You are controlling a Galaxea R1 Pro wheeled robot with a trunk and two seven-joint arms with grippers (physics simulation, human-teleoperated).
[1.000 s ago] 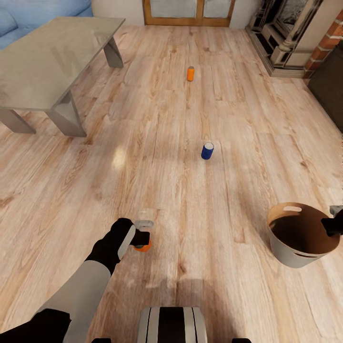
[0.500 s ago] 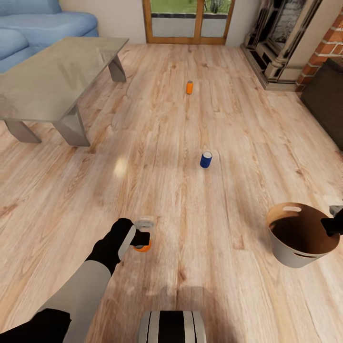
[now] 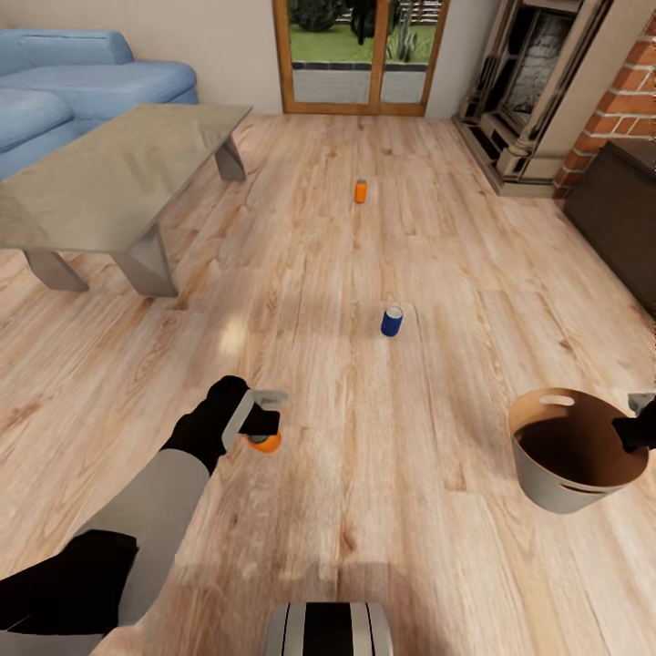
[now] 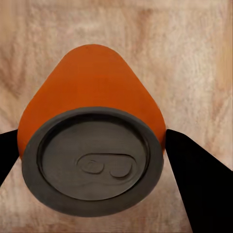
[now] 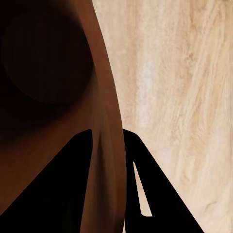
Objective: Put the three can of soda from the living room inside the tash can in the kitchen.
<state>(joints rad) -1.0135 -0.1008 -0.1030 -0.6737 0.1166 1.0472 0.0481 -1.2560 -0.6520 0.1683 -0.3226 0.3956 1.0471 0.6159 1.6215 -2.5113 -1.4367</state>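
Observation:
My left gripper (image 3: 265, 426) is shut on an orange can of soda (image 3: 265, 444), held a little above the wood floor. In the left wrist view its grey top and orange side (image 4: 92, 92) sit between the black fingers (image 4: 199, 184). A dark blue can (image 3: 392, 321) stands on the floor ahead, and a second orange can (image 3: 361, 190) stands farther off toward the glass doors. At the right, the off-white tash can (image 3: 558, 487) with a brown inside hangs from my right gripper (image 3: 638, 430). That gripper is shut on the tash can's rim (image 5: 109, 141).
This is the living room: a glass-topped low table (image 3: 109, 182) and blue sofa (image 3: 82, 87) at the left, glass doors (image 3: 360, 55) at the back, a brick fireplace (image 3: 547, 82) and a dark cabinet (image 3: 624, 219) at the right. Open wood floor lies between them.
The head camera has tilted up, showing more of the sofa and doors. My left gripper has risen with the orange can. The right gripper still holds the tash can in the same place.

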